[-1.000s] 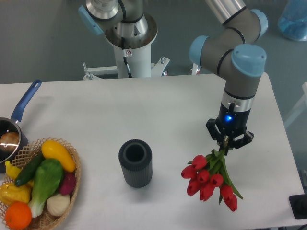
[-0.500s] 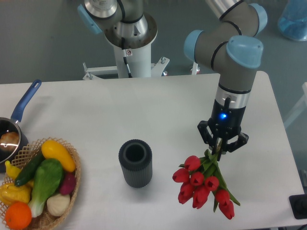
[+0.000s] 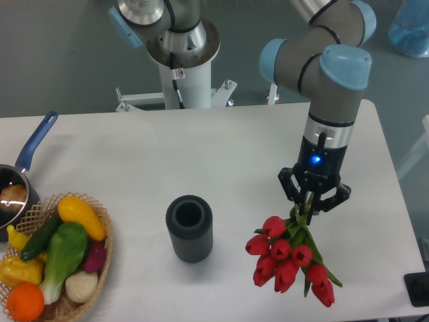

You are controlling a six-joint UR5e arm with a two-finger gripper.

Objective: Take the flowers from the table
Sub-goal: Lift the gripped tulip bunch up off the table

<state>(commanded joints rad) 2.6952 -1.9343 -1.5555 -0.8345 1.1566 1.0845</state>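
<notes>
Where the arm reaches down over the right part of the table, the gripper points down at a tilt, a blue light lit on its wrist. Its two fingers are clamped on the thin green stems of the flowers. The bunch hangs below the fingers, red buds fanned toward the front edge, green leaves among them. Whether the lowest buds touch the tabletop cannot be told from this view.

Left of the bunch, apart from it, a dark grey ribbed vase stands upright, mouth open to the top. At the front left corner, a wicker basket holds vegetables: yellow, green, purple, white and orange pieces. Just behind the basket at the left edge, a dark saucepan with a blue handle.
</notes>
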